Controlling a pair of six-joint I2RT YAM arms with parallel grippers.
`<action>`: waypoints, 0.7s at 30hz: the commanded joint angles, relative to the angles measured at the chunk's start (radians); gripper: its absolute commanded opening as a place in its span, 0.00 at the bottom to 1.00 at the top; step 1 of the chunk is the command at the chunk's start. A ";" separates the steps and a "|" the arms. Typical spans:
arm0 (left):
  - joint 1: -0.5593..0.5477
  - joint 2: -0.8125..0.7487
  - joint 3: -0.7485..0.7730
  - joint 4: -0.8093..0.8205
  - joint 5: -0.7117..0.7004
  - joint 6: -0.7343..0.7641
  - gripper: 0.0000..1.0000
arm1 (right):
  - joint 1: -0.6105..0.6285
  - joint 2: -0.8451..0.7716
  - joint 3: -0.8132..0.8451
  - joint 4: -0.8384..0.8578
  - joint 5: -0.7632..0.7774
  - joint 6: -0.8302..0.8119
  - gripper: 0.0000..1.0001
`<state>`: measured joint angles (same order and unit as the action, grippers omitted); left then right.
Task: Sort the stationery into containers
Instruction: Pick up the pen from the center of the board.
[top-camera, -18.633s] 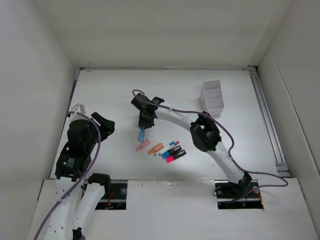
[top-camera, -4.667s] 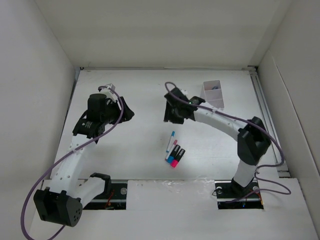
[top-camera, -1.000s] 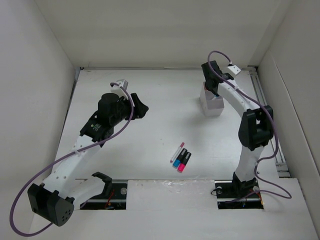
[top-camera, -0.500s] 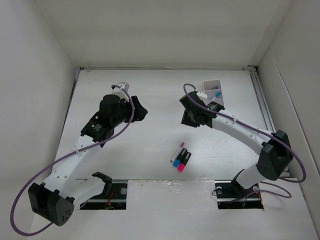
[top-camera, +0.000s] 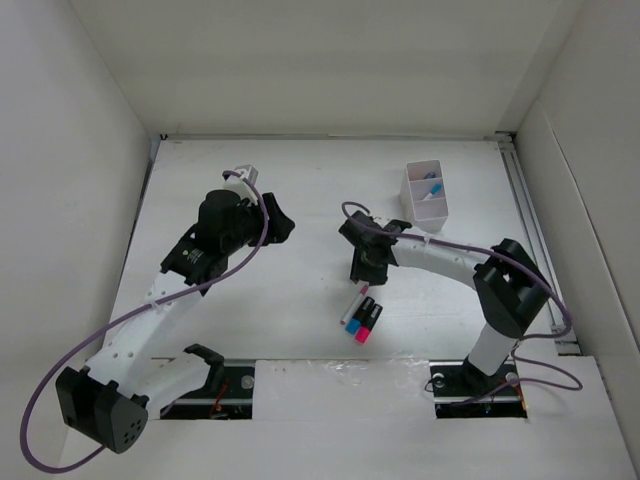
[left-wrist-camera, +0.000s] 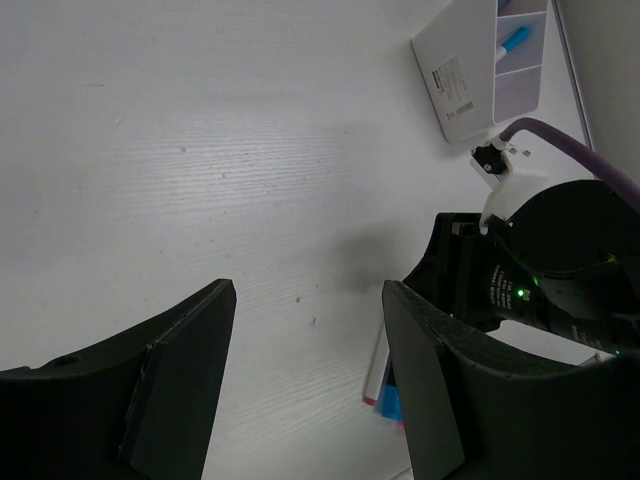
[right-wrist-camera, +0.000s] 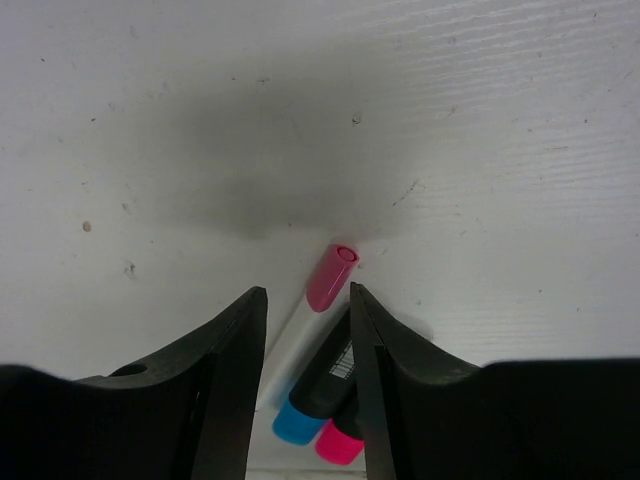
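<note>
- Top view: the white box stands at 1 o'clock on the table with a blue piece inside. Sorting looks mostly done. A thin pen and two black markers lie at 6 o'clock from the right gripper.
- Left wrist: the left gripper is parted and empty; the box is at 1 o'clock.
- Right wrist: jaws apart, holding nothing, with the pen's pink cap between them. The blue- and pink-ended markers touch at 6 o'clock.

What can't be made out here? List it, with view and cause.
- Container contents: top view, too small beyond one blue piece; left wrist view, cut by the top edge.
- Pink-ended marker, upper part: right wrist view, behind the right gripper's right finger.
</note>
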<state>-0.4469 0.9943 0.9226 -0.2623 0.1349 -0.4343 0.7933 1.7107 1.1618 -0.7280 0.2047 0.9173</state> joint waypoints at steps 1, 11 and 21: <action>0.001 -0.029 -0.004 0.011 0.009 0.006 0.58 | 0.006 0.016 -0.010 0.022 0.009 0.038 0.45; 0.001 -0.029 -0.013 0.011 0.009 0.006 0.58 | 0.006 0.064 -0.037 0.047 -0.013 0.080 0.36; 0.001 -0.029 -0.004 0.011 0.009 0.006 0.58 | 0.006 0.072 0.019 0.116 -0.060 0.080 0.00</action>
<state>-0.4469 0.9890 0.9222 -0.2630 0.1349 -0.4343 0.7933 1.7794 1.1358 -0.6815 0.1730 0.9806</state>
